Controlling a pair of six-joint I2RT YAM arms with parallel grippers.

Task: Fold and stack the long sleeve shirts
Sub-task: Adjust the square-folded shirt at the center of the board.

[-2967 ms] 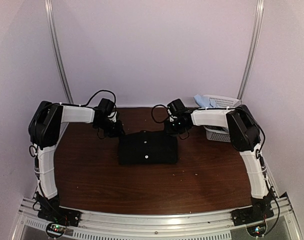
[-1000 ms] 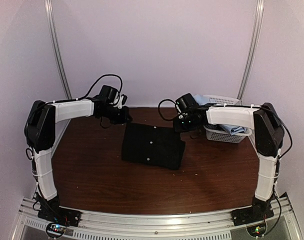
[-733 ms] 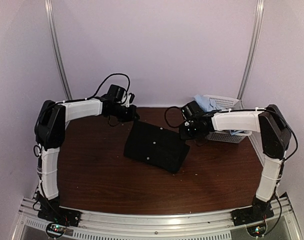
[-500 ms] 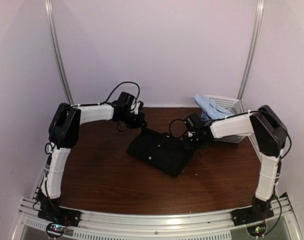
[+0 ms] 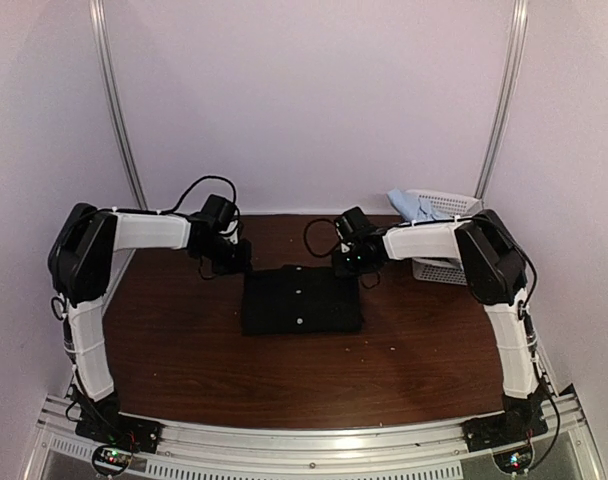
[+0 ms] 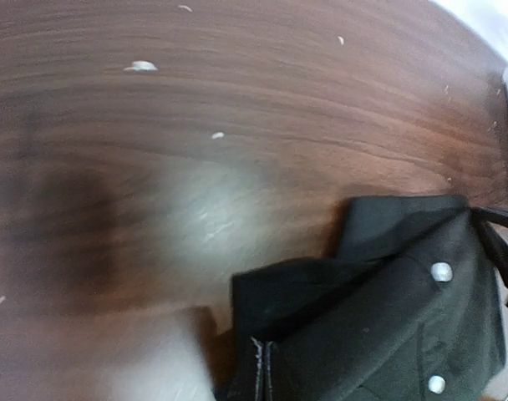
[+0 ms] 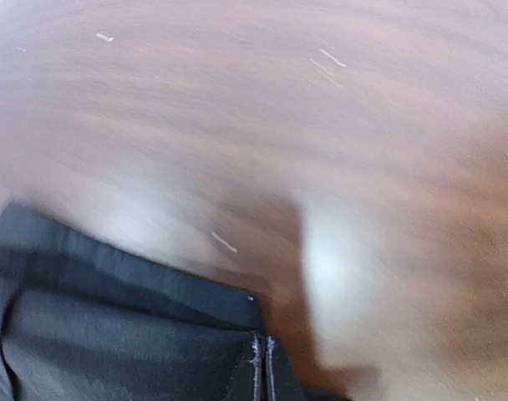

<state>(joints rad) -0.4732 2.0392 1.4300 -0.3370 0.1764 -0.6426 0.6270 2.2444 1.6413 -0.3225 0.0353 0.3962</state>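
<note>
Clamped shut with left gripper (image 5: 234, 262) and right gripper (image 5: 348, 262) on the far corners of the black shirt (image 5: 300, 300), likely to keep the fold square. It is held up and being moved between the arms. Beyond, in the basket (image 5: 449, 206), a pale blue shirt (image 5: 404, 202) awaiting folding.

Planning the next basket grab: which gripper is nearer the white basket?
Right. The right gripper sits just left of the basket; the left gripper is across the black shirt, farther off.
</note>
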